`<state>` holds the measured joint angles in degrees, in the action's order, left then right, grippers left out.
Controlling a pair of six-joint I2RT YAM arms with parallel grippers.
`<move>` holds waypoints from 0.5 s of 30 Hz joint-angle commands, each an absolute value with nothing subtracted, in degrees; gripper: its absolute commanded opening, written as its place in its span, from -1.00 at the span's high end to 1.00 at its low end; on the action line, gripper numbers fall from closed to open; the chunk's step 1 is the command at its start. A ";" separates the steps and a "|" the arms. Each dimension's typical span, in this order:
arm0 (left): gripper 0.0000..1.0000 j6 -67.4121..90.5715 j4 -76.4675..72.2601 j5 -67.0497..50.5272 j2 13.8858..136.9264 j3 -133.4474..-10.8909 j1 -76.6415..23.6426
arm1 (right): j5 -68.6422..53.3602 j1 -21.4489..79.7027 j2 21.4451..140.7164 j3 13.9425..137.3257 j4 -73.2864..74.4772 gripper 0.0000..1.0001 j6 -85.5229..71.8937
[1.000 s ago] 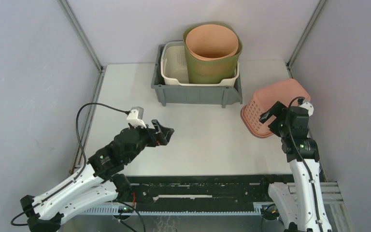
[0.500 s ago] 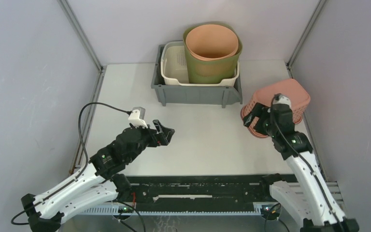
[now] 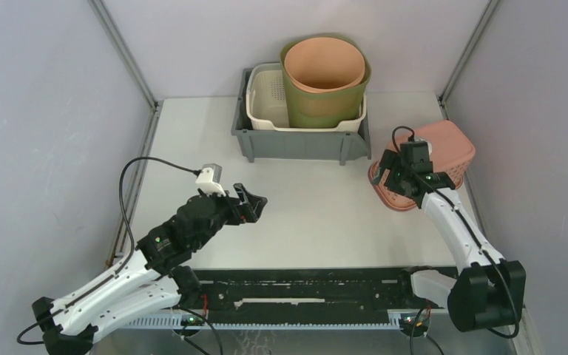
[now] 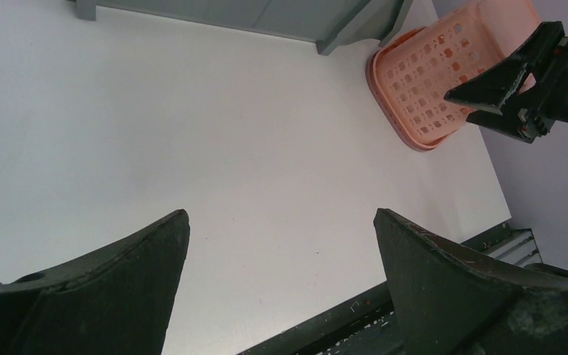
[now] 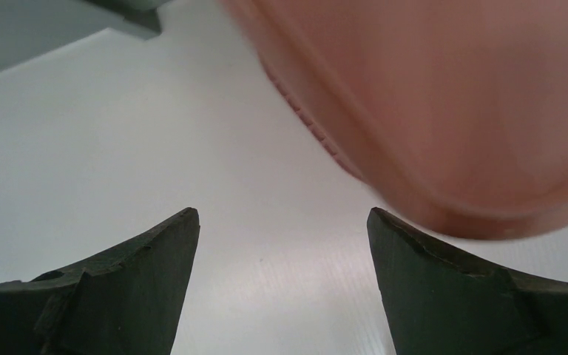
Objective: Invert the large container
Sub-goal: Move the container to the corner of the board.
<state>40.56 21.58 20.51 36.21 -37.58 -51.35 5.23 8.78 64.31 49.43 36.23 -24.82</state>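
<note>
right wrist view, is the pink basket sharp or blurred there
Right wrist: the pink basket is blurred, close to the lens, its holes not readable; left wrist: the same basket is sharp, holes distinct; top external: soft even light, no glare.

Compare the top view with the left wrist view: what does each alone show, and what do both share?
Only top: the green container and cream basket standing in the grey bin. Only left wrist: the pink basket's holes up close. Shared: that basket upside down, the open right end effector by it, the table, a bin corner.
</note>
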 commanded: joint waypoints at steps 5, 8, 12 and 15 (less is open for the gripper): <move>-1.00 40.70 20.52 20.91 35.60 -36.78 -51.59 | -0.34 2.42 71.76 56.02 27.89 -0.84 -20.74; -1.00 40.63 20.82 21.09 35.57 -37.04 -51.59 | -1.42 1.63 75.36 58.85 27.46 -0.84 -20.64; -1.00 40.56 21.39 21.35 35.49 -37.33 -51.59 | -3.51 0.52 79.03 62.28 26.81 -0.84 -20.59; -1.00 40.45 21.68 21.61 35.42 -37.39 -51.59 | -6.57 0.15 79.60 64.47 26.99 -0.85 -19.70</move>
<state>40.56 22.00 20.78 36.21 -37.58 -51.35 -2.68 0.93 79.48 60.31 29.98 -21.80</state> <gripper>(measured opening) 0.998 0.921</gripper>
